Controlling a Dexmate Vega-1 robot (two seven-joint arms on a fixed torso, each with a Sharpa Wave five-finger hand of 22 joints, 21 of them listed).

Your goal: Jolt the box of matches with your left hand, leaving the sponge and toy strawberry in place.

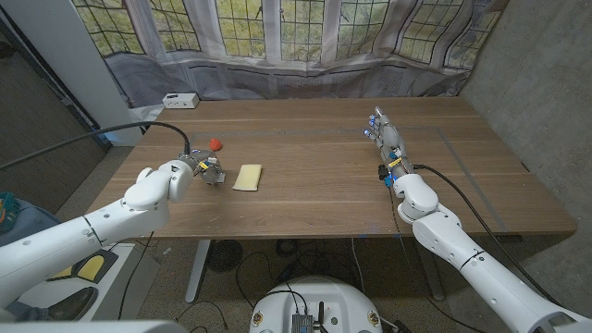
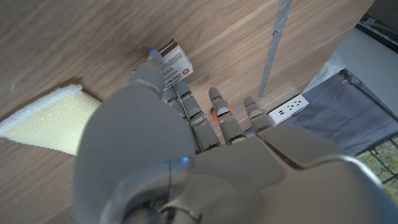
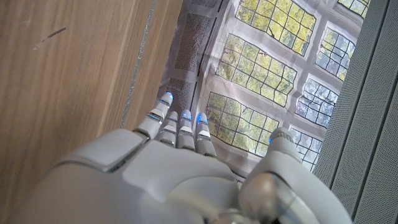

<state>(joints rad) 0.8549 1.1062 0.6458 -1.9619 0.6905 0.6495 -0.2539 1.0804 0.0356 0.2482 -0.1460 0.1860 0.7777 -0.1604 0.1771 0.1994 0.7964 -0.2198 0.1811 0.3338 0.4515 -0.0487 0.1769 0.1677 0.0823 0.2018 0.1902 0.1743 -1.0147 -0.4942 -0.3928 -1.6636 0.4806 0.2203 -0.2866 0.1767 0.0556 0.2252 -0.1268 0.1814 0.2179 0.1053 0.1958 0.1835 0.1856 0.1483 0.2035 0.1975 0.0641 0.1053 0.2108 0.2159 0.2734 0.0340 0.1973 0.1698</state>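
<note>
1. Head view: the left hand point(image 1: 205, 170) sits on the wooden surface point(image 1: 314, 199) just left of the sponge point(image 1: 248, 177), covering the box of matches; whether its fingers grip anything cannot be told. The toy strawberry point(image 1: 215, 144) lies just behind the sponge's left side. The right hand point(image 1: 387, 141) lies well to the sponge's right, fingers straight and together, holding nothing.

2. Left wrist view: the left hand's fingertips point(image 2: 155, 61) touch the box of matches point(image 2: 173, 60), near the sponge point(image 2: 51, 119).

3. Right wrist view: the right hand point(image 3: 186, 149) has straight fingers, close together, over bare wood.
</note>
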